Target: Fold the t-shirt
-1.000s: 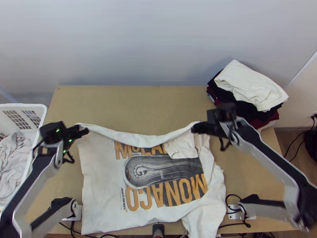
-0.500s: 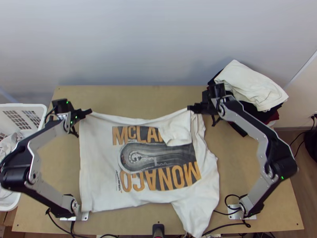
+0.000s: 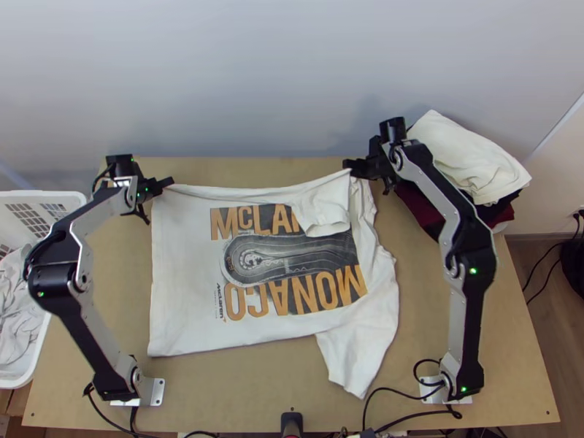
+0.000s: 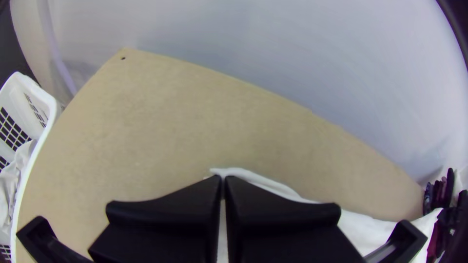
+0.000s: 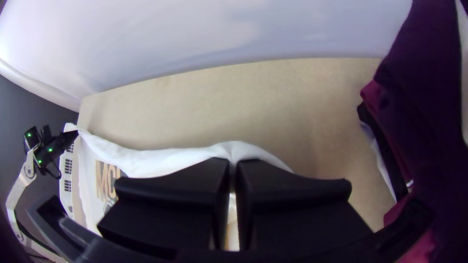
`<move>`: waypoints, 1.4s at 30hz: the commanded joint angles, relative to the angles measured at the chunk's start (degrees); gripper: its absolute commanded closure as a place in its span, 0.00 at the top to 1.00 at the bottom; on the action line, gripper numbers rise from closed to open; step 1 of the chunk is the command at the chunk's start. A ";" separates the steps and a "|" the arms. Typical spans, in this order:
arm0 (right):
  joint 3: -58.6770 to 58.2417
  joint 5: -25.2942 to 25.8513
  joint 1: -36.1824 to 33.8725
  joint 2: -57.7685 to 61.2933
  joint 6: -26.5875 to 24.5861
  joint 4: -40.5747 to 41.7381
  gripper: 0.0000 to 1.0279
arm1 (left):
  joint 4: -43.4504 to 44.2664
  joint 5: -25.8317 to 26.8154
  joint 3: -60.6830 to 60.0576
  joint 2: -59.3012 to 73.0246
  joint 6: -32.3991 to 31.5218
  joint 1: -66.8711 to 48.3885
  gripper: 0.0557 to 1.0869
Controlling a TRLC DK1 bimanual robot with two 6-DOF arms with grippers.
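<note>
The white t-shirt point(image 3: 182, 292) lies mostly spread on the worktop point(image 3: 248, 390), dark-and-orange print facing up, its far edge drawn into a shallow sag between the two claws. The left claw point(image 3: 172, 180) is clenched on the far left corner, near the worktop's far left corner; the right claw point(image 3: 347, 165) pinches the far edge toward the other side, close to the worktop's back edge. Beside the right claw a flap of the shirt folds over the print, and the right side is rumpled, with one part trailing toward the near edge. A narrow strip of worktop remains behind the shirt, a wider one in front of it. On the right, the pile of folded clothes point(image 3: 467, 157) sits tight against the right arm's wrist side; on the left, the white laundry basket point(image 3: 55, 196) borders the worktop.
</note>
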 commanded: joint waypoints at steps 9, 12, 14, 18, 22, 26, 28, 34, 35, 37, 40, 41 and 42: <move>12.92 0.19 -1.63 5.14 0.02 -5.69 0.03 | -20.98 2.36 16.58 3.84 -3.48 0.84 0.04; 11.43 0.10 -1.63 3.47 -2.71 -6.31 0.03 | -23.09 5.00 15.79 2.08 -3.74 1.02 0.04; 10.02 0.19 -1.63 2.42 -3.85 -6.57 0.03 | -23.79 6.23 14.56 0.58 -3.83 1.10 0.04; 9.40 0.10 -1.72 1.10 -5.61 -10.79 0.03 | -23.70 7.20 10.69 -3.37 -3.92 0.93 0.04; 7.47 0.19 -1.63 -0.84 -6.75 -12.46 0.03 | -23.35 7.99 6.91 -7.15 -4.00 0.84 0.04; 4.48 0.19 -1.54 -3.56 -7.28 -12.37 0.03 | -22.21 9.13 1.99 -11.02 -4.00 0.93 0.04; 3.34 0.28 -1.54 -4.70 -7.45 -12.37 0.03 | -21.15 9.13 -0.91 -12.95 -4.00 0.93 0.04; -1.05 0.45 -1.54 -8.22 -8.68 -12.37 0.03 | -18.17 9.83 -9.08 -18.22 -3.83 1.10 0.04; -1.93 0.54 -1.54 -8.83 -8.95 -12.37 0.03 | -17.81 9.92 -10.31 -18.84 -3.74 1.28 0.04; -3.78 0.63 -1.54 -9.89 -9.39 -12.37 0.03 | -16.85 10.54 -12.86 -19.89 -3.56 1.63 0.04; -7.91 0.98 -1.54 -12.44 -9.83 -11.41 0.03 | -14.83 10.62 -16.99 -22.09 -3.48 1.81 0.04; -9.49 0.98 -1.46 -13.40 -9.91 -10.79 0.03 | -14.03 10.71 -18.40 -22.88 -3.39 1.81 0.04; -10.99 1.07 -1.46 -14.28 -10.00 -10.26 0.03 | -13.51 10.98 -19.72 -23.59 -3.39 1.90 0.04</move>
